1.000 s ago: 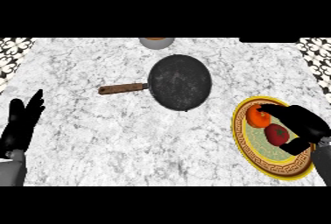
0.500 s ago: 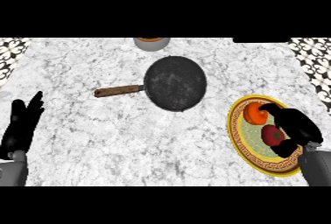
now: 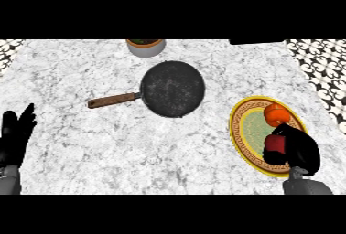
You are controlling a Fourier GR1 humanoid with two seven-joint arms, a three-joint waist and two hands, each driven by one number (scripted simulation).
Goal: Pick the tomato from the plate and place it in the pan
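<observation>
A yellow-rimmed plate (image 3: 237, 133) lies at the right of the marble counter. On it sits a dark red tomato (image 3: 274, 143), and my right hand (image 3: 301, 151) curls round it from the near right, shut on it and hiding its right side. The tomato looks to be still resting on the plate. An orange-red round fruit (image 3: 277, 114) lies just beyond, on the plate's far part. The black pan (image 3: 172, 88) lies left of the plate in the middle of the counter, its brown handle (image 3: 112, 99) pointing left. My left hand (image 3: 15, 137) rests open at the left edge.
A grey pot (image 3: 146, 47) with dark contents stands at the counter's far edge behind the pan. Patterned tiles (image 3: 316, 68) border the counter at the far right. Bare marble stretches between the pan and the near edge.
My right hand has drawn nearer over the plate and its fingers have closed round the red tomato. The left hand has kept still.
</observation>
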